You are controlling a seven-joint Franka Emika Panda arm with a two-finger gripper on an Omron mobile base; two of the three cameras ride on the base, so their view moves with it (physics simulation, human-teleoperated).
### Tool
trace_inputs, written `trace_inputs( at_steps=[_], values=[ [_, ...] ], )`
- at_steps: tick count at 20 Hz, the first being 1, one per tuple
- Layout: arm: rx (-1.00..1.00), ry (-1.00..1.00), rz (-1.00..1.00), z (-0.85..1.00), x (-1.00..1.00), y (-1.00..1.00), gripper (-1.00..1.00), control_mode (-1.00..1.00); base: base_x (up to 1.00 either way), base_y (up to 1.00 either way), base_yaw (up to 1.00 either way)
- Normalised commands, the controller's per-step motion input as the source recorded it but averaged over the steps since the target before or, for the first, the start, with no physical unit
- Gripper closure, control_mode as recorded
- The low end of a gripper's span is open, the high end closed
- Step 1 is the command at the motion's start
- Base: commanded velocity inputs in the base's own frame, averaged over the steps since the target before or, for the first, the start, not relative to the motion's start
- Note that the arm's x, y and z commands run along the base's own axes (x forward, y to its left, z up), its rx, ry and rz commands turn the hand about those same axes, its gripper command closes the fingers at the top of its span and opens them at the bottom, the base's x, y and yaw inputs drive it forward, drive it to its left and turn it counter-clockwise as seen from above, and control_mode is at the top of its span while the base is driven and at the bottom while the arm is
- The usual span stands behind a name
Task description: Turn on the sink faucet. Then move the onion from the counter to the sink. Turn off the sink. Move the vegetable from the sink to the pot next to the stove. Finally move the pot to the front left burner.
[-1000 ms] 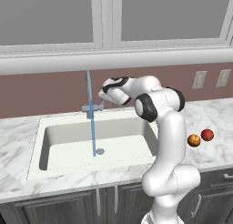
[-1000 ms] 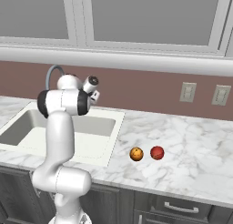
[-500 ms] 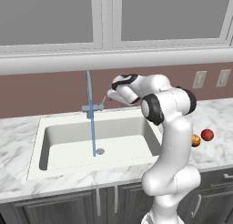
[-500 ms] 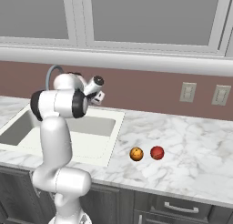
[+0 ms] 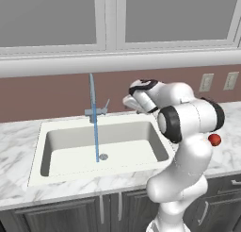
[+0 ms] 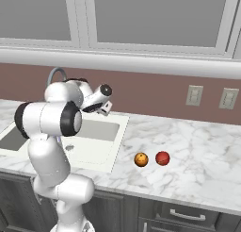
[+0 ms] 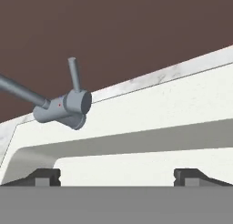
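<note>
My gripper is wide apart and holds nothing; both finger tips sit low in the hand view with bare sink floor between them. In the left base view it hangs over the right rear of the sink, just right of the sink faucet, not touching it.

Faucet: a blue stream drops from the spout to the basin floor beside the drain, so I judge the water on and step one done. The lever stands tilted up off the base.

Step in hand, as I judge it: fetch the onion. It lies on the counter well to the right of the sink, about midway between the front and back edges, with the orange ball just beside it on the sink side; whether the two touch I cannot tell.

How to do it well:
- Swing right and clear the spout before lowering.
- Come down on the red ball from above, with the jaws set so that neither finger lands on the orange ball.
- Centre the ball before closing; a glossy sphere will squirt out of an off-centre pinch.
- Keep the wrist off the counter edge; a nudged ball could roll to the floor.
- Lift straight, then carry low into the basin.
</note>
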Motion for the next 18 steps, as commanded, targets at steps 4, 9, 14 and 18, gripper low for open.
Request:
trace_inputs(
  at_steps=[4, 9, 14, 18],
  values=[
    [0.0, -0.04, -0.04, 0.28, -0.83, -0.36, -1.0, -1.0, 0.0, 0.0, 0.0],
    [-0.01, 0.0, -0.05, 0.33, -0.71, -0.31, -1.0, -1.0, 0.0, 0.0, 0.0],
    [-0.07, 0.05, -0.03, 0.49, -0.4, -0.28, -1.0, -1.0, 0.0, 0.0, 0.0],
    [-0.09, 0.15, -0.02, 0.59, -0.16, -0.31, -1.0, -1.0, 0.0, 0.0, 0.0]
  ],
)
